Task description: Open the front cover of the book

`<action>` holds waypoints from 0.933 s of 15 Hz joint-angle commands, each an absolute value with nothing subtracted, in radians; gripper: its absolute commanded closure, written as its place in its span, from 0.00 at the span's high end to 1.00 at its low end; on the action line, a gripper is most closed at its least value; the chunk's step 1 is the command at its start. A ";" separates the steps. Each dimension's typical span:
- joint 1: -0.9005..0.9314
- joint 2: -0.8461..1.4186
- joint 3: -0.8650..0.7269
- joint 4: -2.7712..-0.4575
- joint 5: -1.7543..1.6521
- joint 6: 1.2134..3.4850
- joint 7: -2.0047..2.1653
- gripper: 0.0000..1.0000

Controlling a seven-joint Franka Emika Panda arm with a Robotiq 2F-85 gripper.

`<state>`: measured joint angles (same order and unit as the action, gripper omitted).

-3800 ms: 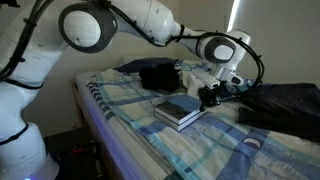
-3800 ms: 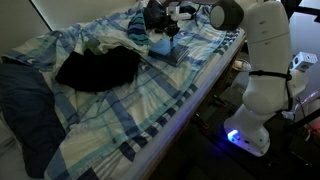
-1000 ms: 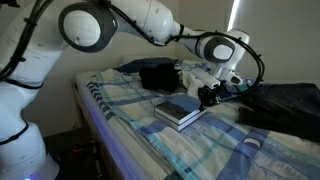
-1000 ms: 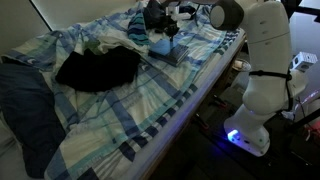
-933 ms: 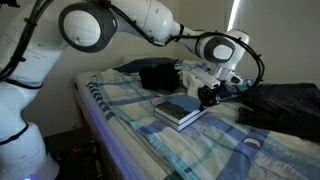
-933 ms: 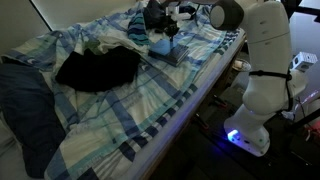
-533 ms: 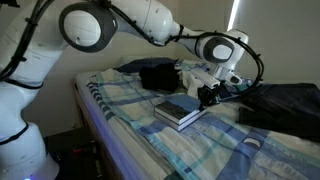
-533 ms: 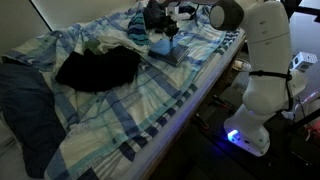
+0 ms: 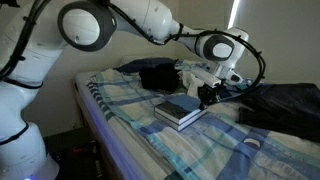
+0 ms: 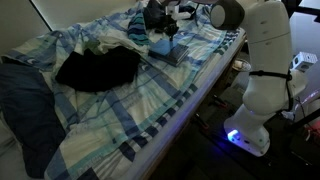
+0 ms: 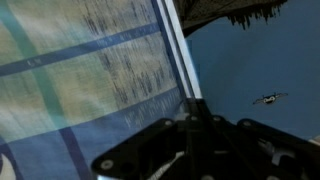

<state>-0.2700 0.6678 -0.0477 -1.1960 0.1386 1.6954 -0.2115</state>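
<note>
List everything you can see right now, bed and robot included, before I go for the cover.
books: 2, stacked, dark blue-grey with pale page edges, lying closed on the bedding
bedding: 1, blue plaid, spread over the whole bed
black garment: 1, black, flat on the bedding beside the books
pillow: 1, dark blue, lying at the bed's far end
dark heap: 1, black, on the bedding behind the books; what it is cannot be told
arm: 1, white with black joints, reaching over the bed
gripper: 1, black, at the top book's edge; almost shut
</note>
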 commanded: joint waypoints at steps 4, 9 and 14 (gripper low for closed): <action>-0.262 0.609 -0.049 -1.254 0.129 1.709 -0.234 0.06; -0.260 0.615 -0.052 -1.250 0.130 1.713 -0.224 0.06; -0.267 0.622 -0.054 -1.241 0.142 1.715 -0.209 0.06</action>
